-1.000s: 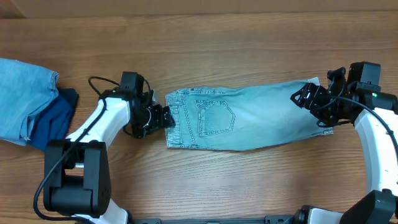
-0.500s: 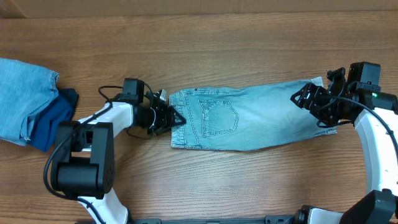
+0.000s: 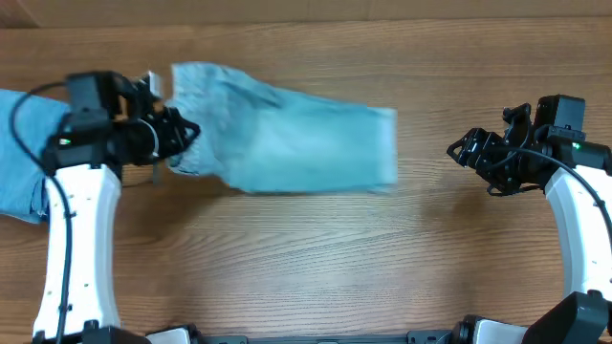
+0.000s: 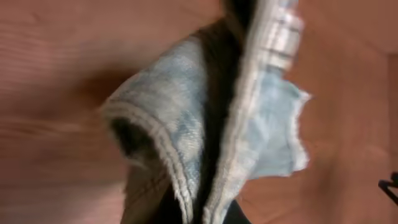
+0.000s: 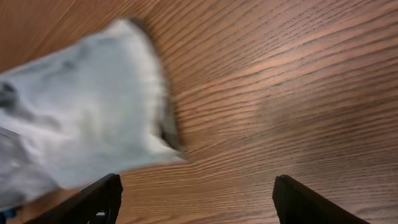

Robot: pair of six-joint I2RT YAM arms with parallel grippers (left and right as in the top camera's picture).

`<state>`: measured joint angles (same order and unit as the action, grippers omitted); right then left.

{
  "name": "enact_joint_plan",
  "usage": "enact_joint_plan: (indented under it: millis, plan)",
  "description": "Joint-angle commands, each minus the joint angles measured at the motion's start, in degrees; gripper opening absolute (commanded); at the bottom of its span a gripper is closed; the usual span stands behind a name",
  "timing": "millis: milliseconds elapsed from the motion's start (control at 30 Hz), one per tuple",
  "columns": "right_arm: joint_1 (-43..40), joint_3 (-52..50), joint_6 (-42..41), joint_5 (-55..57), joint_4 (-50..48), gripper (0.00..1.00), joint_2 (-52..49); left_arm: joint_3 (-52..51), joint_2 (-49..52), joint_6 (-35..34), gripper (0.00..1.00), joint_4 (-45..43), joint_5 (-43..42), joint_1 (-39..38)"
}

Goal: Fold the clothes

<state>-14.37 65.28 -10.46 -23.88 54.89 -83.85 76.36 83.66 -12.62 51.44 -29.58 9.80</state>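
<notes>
Clamping one end of the denim shorts (image 3: 287, 143), left tool (image 3: 180, 141) holds them over the tabletop (image 3: 306, 268) upper-left; right tool (image 3: 470, 164) apart, empty. Risk: one-point hold, cloth bunches or slips.

The shorts (image 3: 287, 139) span the left-centre of the table (image 3: 306, 277) and block passage there. Bare wood lies between their cuff and the right end effector (image 3: 473, 161), and across the robot-side half. Piled cloth (image 3: 24, 196) occupies the far-left edge.
</notes>
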Motion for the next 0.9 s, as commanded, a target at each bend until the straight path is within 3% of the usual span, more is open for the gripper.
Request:
enact_joint_plan:
  millis: [0, 300, 567, 767, 867]
  plan:
    - [-0.11, 1.03, 0.22, -0.70, -0.50, 0.82, 0.15, 10.51, -0.61, 3.63, 0.04, 4.68, 0.22, -1.11]
    - [-0.11, 1.03, 0.24, -2.40, -0.07, 0.81, 0.15, 11.78, 6.58, 1.09, 0.04, -0.04, 10.05, -16.33]
    - [-0.11, 1.03, 0.26, -4.61, 1.46, 0.80, 0.15, 11.82, 22.16, -8.72, 0.04, -23.96, 11.13, -26.93]
    - [1.01, 1.03, 0.24, -4.94, 2.27, 0.80, 0.15, 11.82, 31.06, -14.25, 0.04, -32.04, 14.21, -33.20]
    - [2.05, 1.03, 0.24, -4.92, 2.29, 0.79, 0.15, 11.96, 31.54, -14.95, 0.04, -31.91, 15.89, -34.16]
